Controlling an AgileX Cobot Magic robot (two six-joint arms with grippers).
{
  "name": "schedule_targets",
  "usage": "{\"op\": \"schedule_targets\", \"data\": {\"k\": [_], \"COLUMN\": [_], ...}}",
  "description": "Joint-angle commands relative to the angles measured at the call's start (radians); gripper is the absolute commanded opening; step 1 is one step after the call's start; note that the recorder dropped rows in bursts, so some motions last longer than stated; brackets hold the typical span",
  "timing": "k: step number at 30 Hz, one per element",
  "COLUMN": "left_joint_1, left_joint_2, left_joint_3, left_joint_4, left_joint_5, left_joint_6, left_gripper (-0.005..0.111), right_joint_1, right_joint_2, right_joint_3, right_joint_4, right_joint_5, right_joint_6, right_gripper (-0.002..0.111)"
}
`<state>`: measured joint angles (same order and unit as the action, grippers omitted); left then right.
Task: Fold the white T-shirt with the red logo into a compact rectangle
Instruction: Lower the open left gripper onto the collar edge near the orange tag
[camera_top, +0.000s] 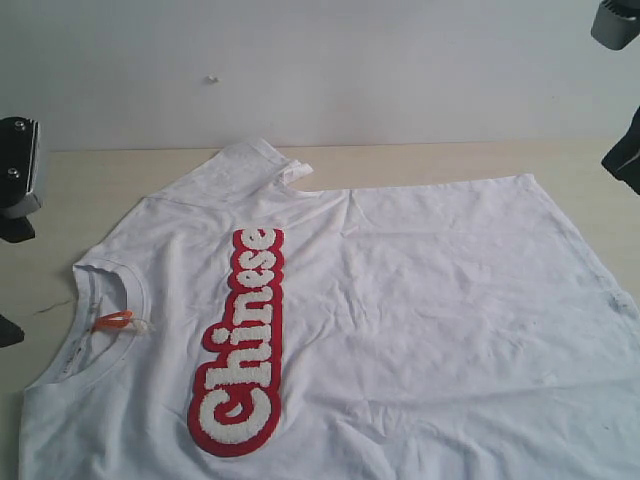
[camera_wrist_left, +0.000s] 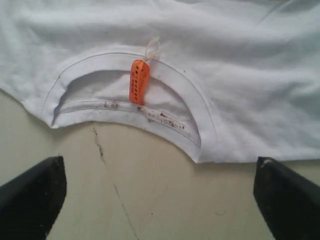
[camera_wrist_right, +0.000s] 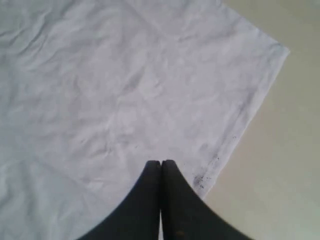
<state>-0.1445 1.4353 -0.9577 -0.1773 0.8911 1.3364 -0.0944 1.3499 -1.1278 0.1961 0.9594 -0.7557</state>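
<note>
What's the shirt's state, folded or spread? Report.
Spread: the shirt lies flat on the table, whole logo showing, collar open, no fold yet. Near edge out of frame.

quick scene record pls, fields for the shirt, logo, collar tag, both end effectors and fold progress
garment: white T-shirt, spread front up on the table, wrinkled
print: red logo, white letters "Chinese", running across the chest
neck: collar towards the left of the exterior view, orange tag at it
left: left end effector open, over bare table just off the collar
right: right end effector shut, over the shirt near a hem corner
fold progress: no fold made yet
</note>
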Motion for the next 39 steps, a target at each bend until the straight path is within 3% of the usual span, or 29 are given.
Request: {"op": "schedule_targets", "data": {"k": [1, 11, 15, 17, 23, 26, 32, 37, 39], "left_joint_1": [-0.006, -0.006, -0.006, -0.003, -0.003, -0.005, -0.005, -0.005, -0.005], "left_joint_2": [-0.004, -0.005, -0.003, -0.003, -0.005, -0.005, -0.003, 0.051, 0.077], "left_joint_3": [0.003, 0.003, 0.003, 0.003, 0.003, 0.003, -0.027, -0.129, -0.137], "left_joint_4": [-0.01, -0.069, 0.081, 0.147, 0.086, 0.013, 0.017, 0.114, 0.177], "left_joint_5": [-0.012, -0.004, 0.0, -0.019, -0.037, 0.021, 0.059, 0.226, 0.224], "left_joint_6": [-0.018, 0.011, 0.098, -0.002, 0.007, 0.17, 0.142, 0.073, 0.036], "left_gripper": [0.105, 0.105, 0.105, 0.105, 0.105, 0.105, 0.105, 0.105, 0.105], "right_joint_1": [0.001, 0.001, 0.001, 0.001, 0.001, 0.001, 0.001, 0.001, 0.001], "right_joint_2": [0.0, 0.0, 0.0, 0.0, 0.0, 0.0, 0.0, 0.002, 0.002], "right_joint_3": [-0.007, -0.007, -0.007, -0.007, -0.007, -0.007, -0.007, -0.007, -0.007], "right_joint_4": [-0.017, -0.014, -0.014, -0.014, -0.012, -0.01, -0.01, -0.012, -0.012], "right_joint_5": [-0.014, -0.012, -0.014, -0.016, -0.016, -0.016, -0.021, -0.041, -0.041], "right_joint_6": [-0.01, -0.01, -0.01, -0.01, -0.01, -0.01, -0.01, -0.033, -0.033], "right_gripper": [0.0, 0.0, 0.0, 0.0, 0.0, 0.0, 0.0, 0.0, 0.0]}}
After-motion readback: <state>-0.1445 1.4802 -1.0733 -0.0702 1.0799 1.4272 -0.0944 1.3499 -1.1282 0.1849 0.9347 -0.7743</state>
